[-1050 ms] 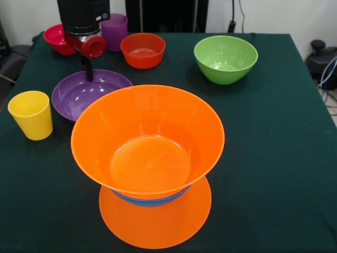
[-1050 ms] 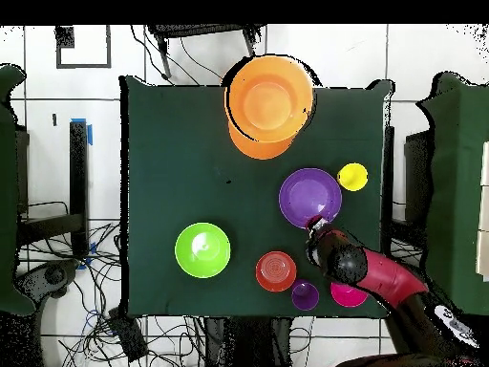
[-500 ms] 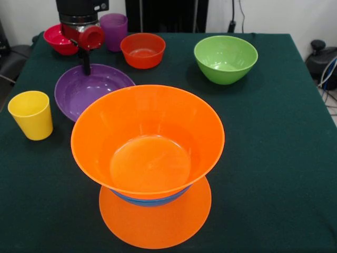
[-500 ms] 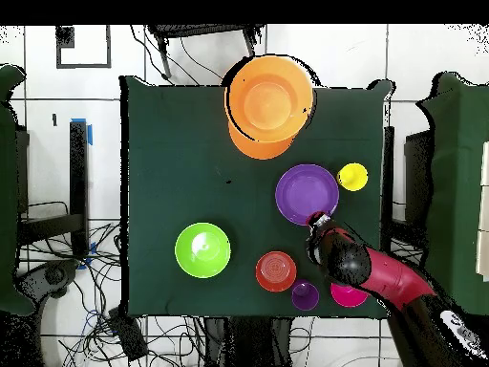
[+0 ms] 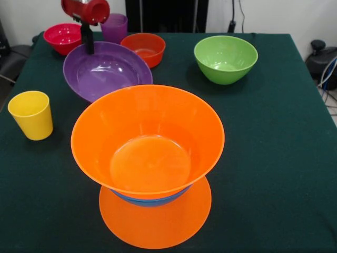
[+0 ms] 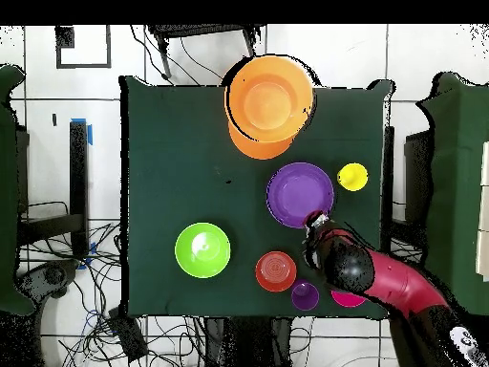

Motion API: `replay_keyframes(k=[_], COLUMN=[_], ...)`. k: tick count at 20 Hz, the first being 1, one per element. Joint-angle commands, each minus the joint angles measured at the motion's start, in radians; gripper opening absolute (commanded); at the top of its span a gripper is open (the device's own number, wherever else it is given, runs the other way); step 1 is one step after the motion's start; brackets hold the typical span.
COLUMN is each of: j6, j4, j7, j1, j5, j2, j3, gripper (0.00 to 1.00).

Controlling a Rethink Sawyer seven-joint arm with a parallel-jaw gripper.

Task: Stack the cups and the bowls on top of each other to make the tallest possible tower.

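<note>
My gripper point(image 5: 87, 45) is shut on the far rim of the wide purple bowl point(image 5: 105, 71), which hangs tilted above the table; overhead, the gripper point(image 6: 313, 222) sits at the purple bowl's point(image 6: 300, 194) edge. The tower point(image 5: 147, 142) is a large orange bowl upright on a blue bowl point(image 5: 150, 201) over an upturned orange bowl; the tower point(image 6: 269, 96) stands at the table's far end overhead. On the cloth left of the held bowl stands a yellow cup point(image 5: 31, 115), and the purple cup point(image 5: 116, 26) is behind the gripper.
A green bowl point(image 5: 225, 58) sits at the back right. A small orange-red bowl point(image 5: 145, 48) and a pink-red bowl point(image 5: 62, 38) flank the purple cup. Overhead, the arm point(image 6: 392, 287) covers part of the pink-red bowl point(image 6: 346, 299).
The gripper has risen with the purple bowl in its grip. The bowl left the cloth, tipped up and shifted a little toward the tower.
</note>
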State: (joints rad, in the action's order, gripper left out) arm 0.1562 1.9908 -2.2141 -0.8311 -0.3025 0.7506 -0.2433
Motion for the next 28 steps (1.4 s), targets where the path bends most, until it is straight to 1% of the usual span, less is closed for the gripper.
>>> replay_keyframes(k=[1, 5, 8, 11, 13, 14, 17, 20, 25, 28], j6=[0.167, 0.184, 0.237, 0.259, 0.285, 0.316, 0.353, 0.413, 0.456, 0.478], j4=[0.058, 0.065, 0.059, 0.069, 0.065, 0.057, 0.05, 0.04, 0.019, -0.015], j7=[-0.009, -0.016, -0.006, -0.004, 0.004, 0.016, 0.026, 0.036, 0.045, 0.03], j1=[0.027, 0.037, 0.042, 0.045, 0.045, 0.044, 0.045, 0.05, 0.046, 0.065], j5=[0.058, 0.072, 0.093, 0.115, 0.138, 0.155, 0.182, 0.222, 0.295, 0.322], j2=[0.099, 0.135, 0.173, 0.22, 0.256, 0.272, 0.299, 0.335, 0.359, 0.369], j3=[-0.12, -0.119, -0.125, -0.139, -0.153, -0.164, -0.18, -0.2, -0.249, -0.259], gripper=[0.0, 0.0, 0.0, 0.0, 0.0, 0.0, 0.0, 0.0, 0.0, 0.0])
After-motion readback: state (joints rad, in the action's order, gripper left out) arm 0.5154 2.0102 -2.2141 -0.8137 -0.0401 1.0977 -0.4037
